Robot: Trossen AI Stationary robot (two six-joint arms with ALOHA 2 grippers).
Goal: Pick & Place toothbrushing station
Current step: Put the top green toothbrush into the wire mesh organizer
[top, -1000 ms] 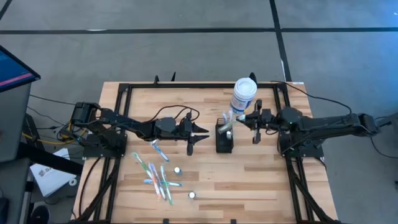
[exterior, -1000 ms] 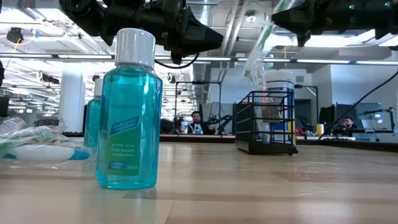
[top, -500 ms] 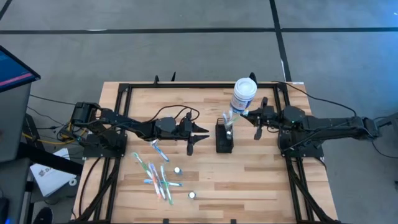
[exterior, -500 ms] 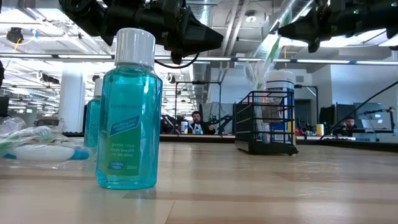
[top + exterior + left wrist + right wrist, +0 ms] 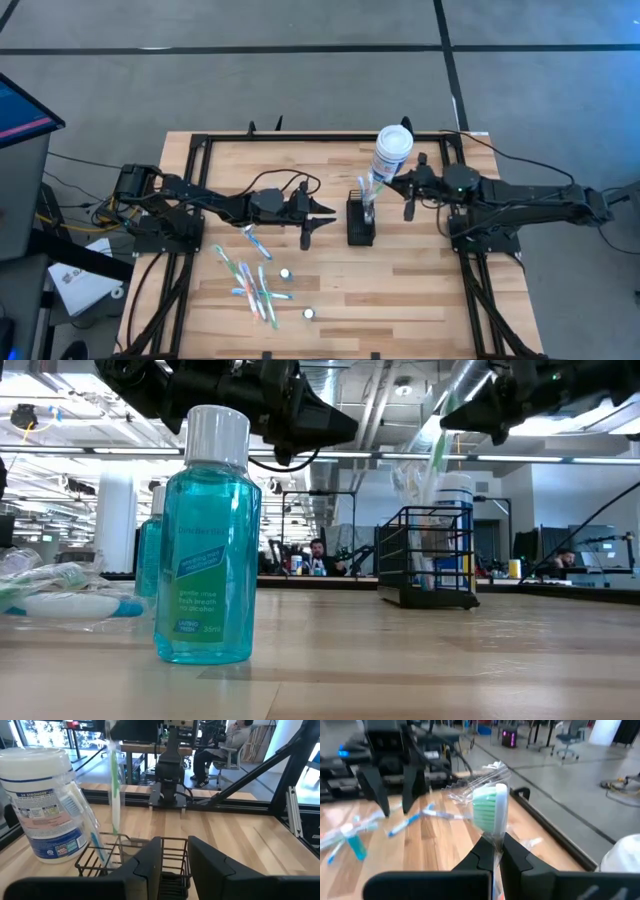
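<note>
Wood table (image 5: pixel 420 280) | right gripper (image 5: pixel 408 192) pinching toothbrush (image 5: pixel 490 810) over caddy (image 5: pixel 360 222) | left gripper (image 5: pixel 312 218) part-open, idle | more brushes (image 5: pixel 250 280) left

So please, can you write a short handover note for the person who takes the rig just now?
Right gripper: shut on a wrapped green toothbrush, held over the black caddy.
Left gripper: part open, holds nothing, beside the caddy.
White canister: behind the caddy.
Done: a blue toothbrush stands in the caddy.
Left: lower and release the green one; more toothbrushes and small bottles lie on the table.
</note>
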